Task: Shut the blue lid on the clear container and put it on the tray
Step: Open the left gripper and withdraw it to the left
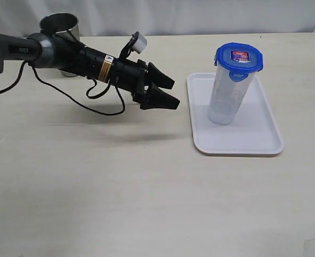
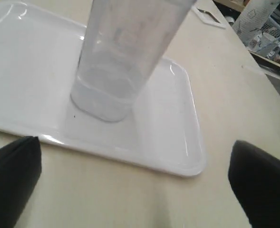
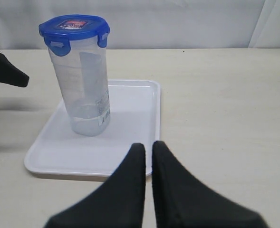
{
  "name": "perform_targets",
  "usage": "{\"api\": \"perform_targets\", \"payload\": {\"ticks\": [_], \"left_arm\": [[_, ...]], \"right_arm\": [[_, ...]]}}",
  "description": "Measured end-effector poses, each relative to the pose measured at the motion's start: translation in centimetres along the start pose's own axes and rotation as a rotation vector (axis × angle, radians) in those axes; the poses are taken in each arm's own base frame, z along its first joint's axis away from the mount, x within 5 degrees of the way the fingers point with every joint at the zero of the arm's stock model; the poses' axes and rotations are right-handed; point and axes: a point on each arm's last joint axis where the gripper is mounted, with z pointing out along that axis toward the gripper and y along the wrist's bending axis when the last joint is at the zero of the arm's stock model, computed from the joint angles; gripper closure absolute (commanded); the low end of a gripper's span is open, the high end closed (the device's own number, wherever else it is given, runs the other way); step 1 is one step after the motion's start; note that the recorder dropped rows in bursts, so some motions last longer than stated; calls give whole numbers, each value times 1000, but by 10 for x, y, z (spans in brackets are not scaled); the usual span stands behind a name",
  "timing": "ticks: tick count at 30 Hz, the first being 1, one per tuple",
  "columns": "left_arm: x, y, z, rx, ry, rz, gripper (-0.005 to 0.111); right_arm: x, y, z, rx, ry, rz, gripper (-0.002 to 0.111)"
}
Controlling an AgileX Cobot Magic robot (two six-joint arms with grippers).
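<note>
The left end effector [image 1: 175,93] is hanging open and the right end effector [image 3: 149,146] is sitting closed — a forward nudge is risking toppling the clear container [image 1: 224,99] just ahead, blue lid [image 1: 239,58] perhaps unlatched.

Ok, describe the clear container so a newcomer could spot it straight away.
Find the white tray on the right of the table. The clear container stands upright on it. Unlike the steel cup far left, it is see-through and wears the blue lid.
</note>
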Motion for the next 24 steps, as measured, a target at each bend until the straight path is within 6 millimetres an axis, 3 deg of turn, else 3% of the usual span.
{"api": "perform_targets", "payload": {"ticks": [6,17,24], "left_arm": [[-27,-7,-18,-33,-21,-43,2],[-59,-21,-60,-89,-70,-55,2],[-71,-37,-103,-156,-104,-57,2]], "right_arm": [[0,0,0,0,0,0,103],[0,0,0,0,0,0,103],[0,0,0,0,0,0,103]]}}
